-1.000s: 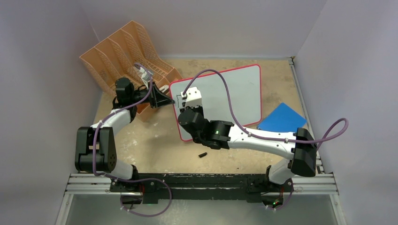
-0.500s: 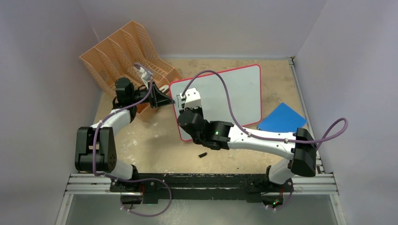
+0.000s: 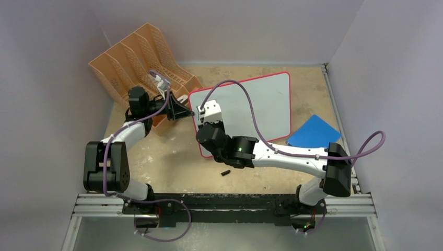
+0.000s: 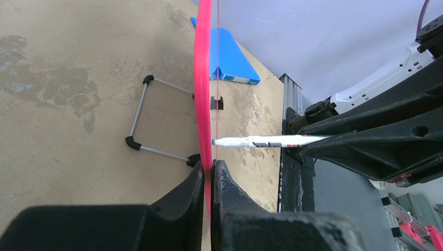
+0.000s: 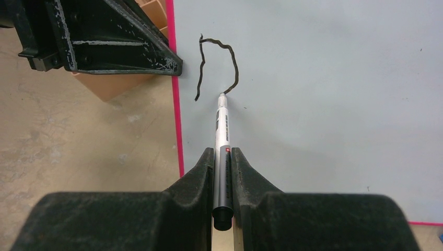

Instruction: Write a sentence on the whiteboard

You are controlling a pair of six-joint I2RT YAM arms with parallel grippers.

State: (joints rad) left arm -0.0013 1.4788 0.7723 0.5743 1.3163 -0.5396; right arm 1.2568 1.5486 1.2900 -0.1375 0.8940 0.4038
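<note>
The whiteboard [image 3: 261, 104] stands mid-table, its left edge pinched in the closed left gripper [image 4: 208, 175]. The right gripper [image 5: 222, 157] is clamped on a marker [image 5: 222, 123] — tip touching the board. The sentence [image 5: 236, 68] is one black loop by that edge — an unfinished D. Marker print: unreadable.

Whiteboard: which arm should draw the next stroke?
Right. The right hand grips the marker, tip on the whiteboard at the black stroke's end. The left hand is clamped on the board's red edge.
</note>
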